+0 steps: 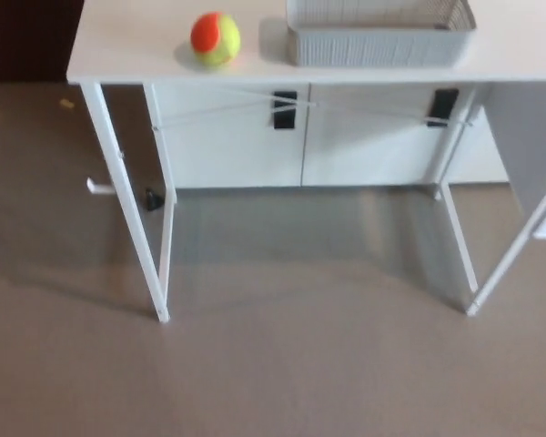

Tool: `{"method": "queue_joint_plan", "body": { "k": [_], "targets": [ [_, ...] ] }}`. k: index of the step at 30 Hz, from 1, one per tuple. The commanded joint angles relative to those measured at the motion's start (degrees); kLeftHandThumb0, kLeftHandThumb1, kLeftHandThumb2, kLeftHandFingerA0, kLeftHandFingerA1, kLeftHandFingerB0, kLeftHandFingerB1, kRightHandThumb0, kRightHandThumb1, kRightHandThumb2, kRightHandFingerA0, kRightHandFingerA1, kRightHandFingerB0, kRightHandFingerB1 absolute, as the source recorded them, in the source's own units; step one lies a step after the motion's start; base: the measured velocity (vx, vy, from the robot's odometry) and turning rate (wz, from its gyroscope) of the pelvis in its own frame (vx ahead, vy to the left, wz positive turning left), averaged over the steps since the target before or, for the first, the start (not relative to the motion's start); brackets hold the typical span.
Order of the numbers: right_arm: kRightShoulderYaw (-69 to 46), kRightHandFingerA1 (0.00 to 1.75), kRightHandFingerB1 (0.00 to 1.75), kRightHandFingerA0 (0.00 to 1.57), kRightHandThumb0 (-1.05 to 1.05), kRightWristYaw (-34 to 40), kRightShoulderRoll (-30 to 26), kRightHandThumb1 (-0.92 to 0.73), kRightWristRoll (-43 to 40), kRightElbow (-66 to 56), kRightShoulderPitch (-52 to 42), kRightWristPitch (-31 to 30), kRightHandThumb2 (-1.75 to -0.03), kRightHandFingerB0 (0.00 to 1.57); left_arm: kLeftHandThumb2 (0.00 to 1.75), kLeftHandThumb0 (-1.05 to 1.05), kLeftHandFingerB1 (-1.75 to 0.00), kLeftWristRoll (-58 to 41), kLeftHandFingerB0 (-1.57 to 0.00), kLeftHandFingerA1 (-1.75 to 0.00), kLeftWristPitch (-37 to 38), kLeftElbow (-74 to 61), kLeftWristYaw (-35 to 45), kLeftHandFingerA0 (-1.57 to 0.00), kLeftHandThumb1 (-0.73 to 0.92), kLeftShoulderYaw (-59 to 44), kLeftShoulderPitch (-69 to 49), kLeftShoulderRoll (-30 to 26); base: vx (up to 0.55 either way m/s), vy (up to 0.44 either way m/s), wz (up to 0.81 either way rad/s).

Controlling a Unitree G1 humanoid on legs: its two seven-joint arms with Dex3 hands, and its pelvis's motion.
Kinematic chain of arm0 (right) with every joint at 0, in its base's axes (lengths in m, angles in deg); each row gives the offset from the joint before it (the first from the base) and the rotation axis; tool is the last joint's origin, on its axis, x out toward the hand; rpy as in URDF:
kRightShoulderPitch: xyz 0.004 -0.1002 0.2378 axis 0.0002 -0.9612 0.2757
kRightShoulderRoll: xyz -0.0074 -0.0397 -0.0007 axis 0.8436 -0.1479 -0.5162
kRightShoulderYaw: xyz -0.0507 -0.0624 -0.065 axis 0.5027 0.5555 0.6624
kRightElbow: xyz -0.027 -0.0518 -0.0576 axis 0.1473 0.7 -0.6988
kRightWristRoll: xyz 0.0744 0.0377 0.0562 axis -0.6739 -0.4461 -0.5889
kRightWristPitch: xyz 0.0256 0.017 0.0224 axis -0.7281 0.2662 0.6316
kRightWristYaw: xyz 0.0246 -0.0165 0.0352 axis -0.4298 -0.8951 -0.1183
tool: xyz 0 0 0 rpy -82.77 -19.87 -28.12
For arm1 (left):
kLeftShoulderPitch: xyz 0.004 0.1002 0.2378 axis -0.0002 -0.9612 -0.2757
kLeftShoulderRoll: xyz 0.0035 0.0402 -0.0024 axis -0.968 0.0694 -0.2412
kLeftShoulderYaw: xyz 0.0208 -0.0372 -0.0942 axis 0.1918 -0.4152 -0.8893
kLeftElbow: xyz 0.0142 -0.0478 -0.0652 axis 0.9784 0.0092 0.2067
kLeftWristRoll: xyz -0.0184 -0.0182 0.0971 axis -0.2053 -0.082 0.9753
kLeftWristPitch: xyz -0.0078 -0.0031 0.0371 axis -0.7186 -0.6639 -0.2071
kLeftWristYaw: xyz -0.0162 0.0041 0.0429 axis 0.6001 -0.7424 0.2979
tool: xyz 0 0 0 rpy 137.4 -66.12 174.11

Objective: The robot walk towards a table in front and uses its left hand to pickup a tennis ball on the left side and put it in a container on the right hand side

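Neither hand is in frame. Left hand: cannot tell whether released or clenched; same for the right. With no hand showing, places are given by the side each hand would enter from.

Tennis ball (216, 39), orange and yellow, sits on the white surface (127, 45), on the left hand's entry side and close to the front edge. Container (379, 45), a grey slatted basket, stands just beside the ball toward the right hand's side, with a small gap between them. Its far part is cut off at the frame top.

Open floor (273, 364) lies between robot and surface. Judged: approach unfinished, ball out of reach.

Risks, as judged:
- The ball is round and loose. A glancing finger would likely roll it, and with the front edge so near it could drop to the floor.
- Stopping too far out would overstretch the left arm and weaken the grasp.
- Walking in too close could bump the thin white legs (132, 209) and jolt the ball.
- Carrying the ball low could clip the container's raised wall.
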Motion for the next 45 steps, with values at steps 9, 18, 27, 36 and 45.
{"method": "queue_joint_plan", "body": {
  "k": [9, 18, 27, 36, 45],
  "targets": [
    [0.0, 0.48, 0.37, 0.47, -0.29, 0.7, -0.7, -0.56, 0.1, 1.4, 0.9, 1.3, -0.57, 0.33, 0.93, 0.01, -0.47, 0.4, -0.13, -0.53, 0.6, 0.2, -0.5, -0.25, 0.51, 0.4, 0.7, -0.4, 0.31, -0.114, 0.13],
    [0.5, 0.47, 0.36, 0.46, -0.32, 0.7, -0.9, -0.59, 0.6, -2.2, -0.7, -0.8, -0.58, 0.32, 0.93, 0.01, -0.48, 0.7, -0.14, -0.54, 0.3, 0.7, -1.1, -0.26, 0.52, 0.5, 0.8, -0.4, 0.15, 0.087, -0.07],
    [0.6, 0.49, 0.37, 0.47, -0.33, 0.6, -1.0, -0.59, 0.7, -3.8, -1.6, -1.2, -0.58, 0.33, 0.94, 0.0, -0.47, 0.6, -0.13, -0.53, 1.8, 0.6, -0.6, -0.24, 0.52, 0.8, -0.1, -0.6, 0.19, 0.083, 0.01],
    [0.4, 0.47, 0.36, 0.46, -0.31, 0.4, -0.8, -0.58, 0.4, -3.4, -1.5, -1.1, -0.58, 0.33, 0.93, -0.01, -0.48, 1.3, -0.14, -0.53, 2.0, 0.9, -1.2, -0.26, 0.52, 1.2, 0.2, -1.0, 0.27, -0.122, 0.07],
    [0.4, 0.48, 0.36, 0.47, -0.33, 1.0, -0.8, -0.58, 0.8, -1.8, -0.6, -0.3, -0.58, 0.32, 0.93, 0.0, -0.48, 1.1, -0.14, -0.53, 2.4, 1.0, -0.9, -0.26, 0.51, 1.1, 0.4, -1.3, 0.17, 0.013, -0.12]
  ]
}}
